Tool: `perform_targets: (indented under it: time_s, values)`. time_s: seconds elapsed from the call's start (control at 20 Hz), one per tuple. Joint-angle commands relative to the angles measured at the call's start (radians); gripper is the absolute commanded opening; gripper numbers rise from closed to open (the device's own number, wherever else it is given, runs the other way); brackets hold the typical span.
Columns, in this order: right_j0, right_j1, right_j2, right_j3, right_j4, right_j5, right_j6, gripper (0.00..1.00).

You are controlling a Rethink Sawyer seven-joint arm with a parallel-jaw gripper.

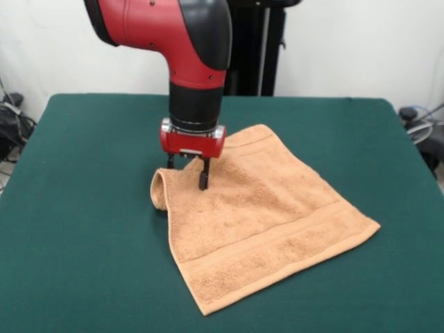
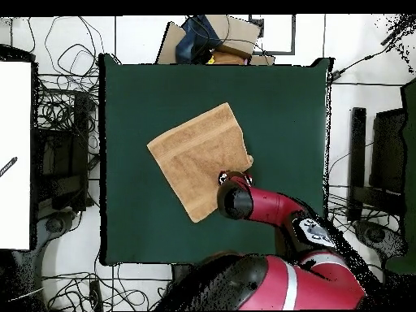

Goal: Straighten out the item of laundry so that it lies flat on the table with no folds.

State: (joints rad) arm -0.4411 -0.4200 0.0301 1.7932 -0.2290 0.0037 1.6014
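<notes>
Towel (image 1: 267, 229) lies mid-table (image 1: 69, 229), near corner & banded edge already flat, but farther back its left corner is curled up into a small fold, w/ gripper (image 1: 188, 172) low right at that fold, fingers fully open, nothing clearly held, prob. to pull it flat.

The arm (image 2: 268, 207) hides the towel's (image 2: 199, 154) corner overhead, and the jaws too

Bare table (image 1: 83, 229) lying open all around towel (image 1: 270, 215); arm (image 1: 198, 76) standing over towel's curled corner, blocking access there.
</notes>
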Motion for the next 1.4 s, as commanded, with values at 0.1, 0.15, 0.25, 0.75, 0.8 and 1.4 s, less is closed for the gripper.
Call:
perform_targets:
  time_s: [0.1, 0.15, 0.25, 0.75, 0.8, 1.4]
  values:
    - [-0.026, 0.043, -0.002, 0.117, -0.082, 0.038, 0.093, 1.00]
    - [-0.025, 0.042, -0.004, 0.122, -0.083, 0.035, 0.095, 1.00]
    - [-0.022, 0.042, -0.007, 0.126, -0.082, 0.031, 0.100, 1.00]
    - [-0.010, 0.028, -0.008, 0.133, -0.068, 0.034, 0.110, 1.00]
    - [-0.009, 0.020, -0.008, 0.139, -0.066, 0.037, 0.111, 1.00]
    - [-0.132, -0.043, 0.011, 0.181, -0.153, 0.086, 0.033, 1.00]
